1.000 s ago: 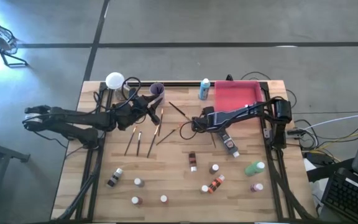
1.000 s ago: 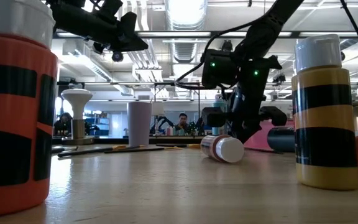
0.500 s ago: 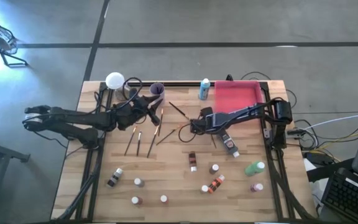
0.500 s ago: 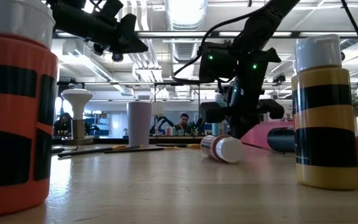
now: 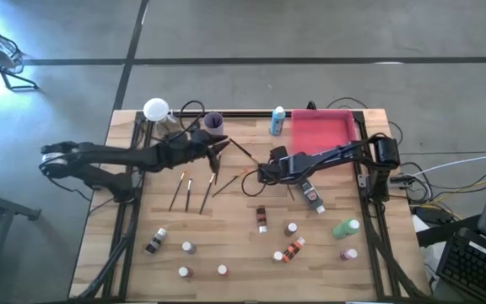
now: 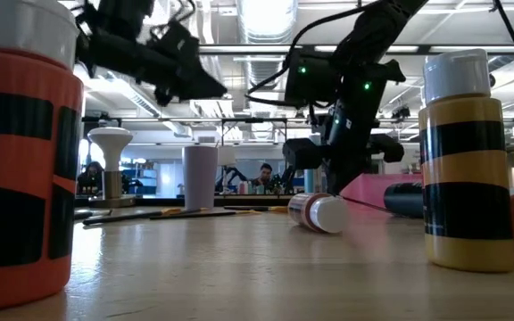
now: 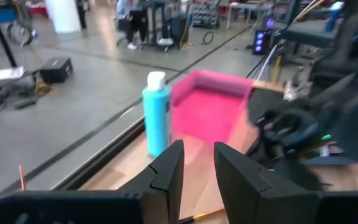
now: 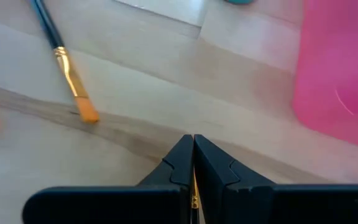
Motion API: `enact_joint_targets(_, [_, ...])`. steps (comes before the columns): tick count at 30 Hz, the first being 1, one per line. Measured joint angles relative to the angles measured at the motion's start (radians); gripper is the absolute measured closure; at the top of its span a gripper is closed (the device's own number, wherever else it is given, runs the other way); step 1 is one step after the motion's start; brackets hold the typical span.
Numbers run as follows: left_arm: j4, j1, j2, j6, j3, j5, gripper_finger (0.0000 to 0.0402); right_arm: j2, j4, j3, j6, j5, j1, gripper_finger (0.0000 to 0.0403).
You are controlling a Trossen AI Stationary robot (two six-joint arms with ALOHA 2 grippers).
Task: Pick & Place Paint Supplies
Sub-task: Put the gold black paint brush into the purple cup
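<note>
My right gripper hangs shut just above the table's middle, on the end of a thin brush that runs toward the near right. My left gripper hovers open to the right of the lilac cup, pointing nearly level at the blue bottle and the pink tray; nothing shows between its fingers. More brushes lie flat on the left. Several white-capped bottles stand or lie near the front edge. A dark tube lies right of centre. My right gripper pinches a thin golden sliver of the brush between its two fingers, which slant down from the right. The fingers hide which part of the handle this is. In the high view the rest of the brush stretches away toward the near right.
A white round-topped stand is at the far left corner. Another brush with an orange tip lies just beyond my right gripper. Cables loop by the cup. Bare wood lies between the brushes and the bottles.
My left gripper has edged slightly toward the table's right, still beside the lilac cup, and sunk a little, rolling as it went. My right gripper has edged up and slightly toward the left, still shut.
</note>
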Motion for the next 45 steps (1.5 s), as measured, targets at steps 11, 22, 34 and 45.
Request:
enact_joint_targets(11, [0.379,0.033,0.262,-0.073,0.000,0.278,0.0307,-0.143,0.004,-0.002,-0.049,0.096,0.066,0.0395])
enact_joint_targets(22, [0.504,0.035,0.308,-0.118,0.000,0.364,0.0307,-0.326,0.138,-0.003,-0.205,0.208,0.161,0.0395])
enact_joint_targets(34, [0.600,0.034,0.425,-0.215,0.100,0.616,0.0307,-0.384,0.415,-0.003,-0.496,0.209,0.214,0.0395])
enact_joint_targets(45, [0.604,0.027,0.452,-0.219,0.160,0.746,0.0307,-0.384,0.443,-0.003,-0.505,0.197,0.251,0.0395])
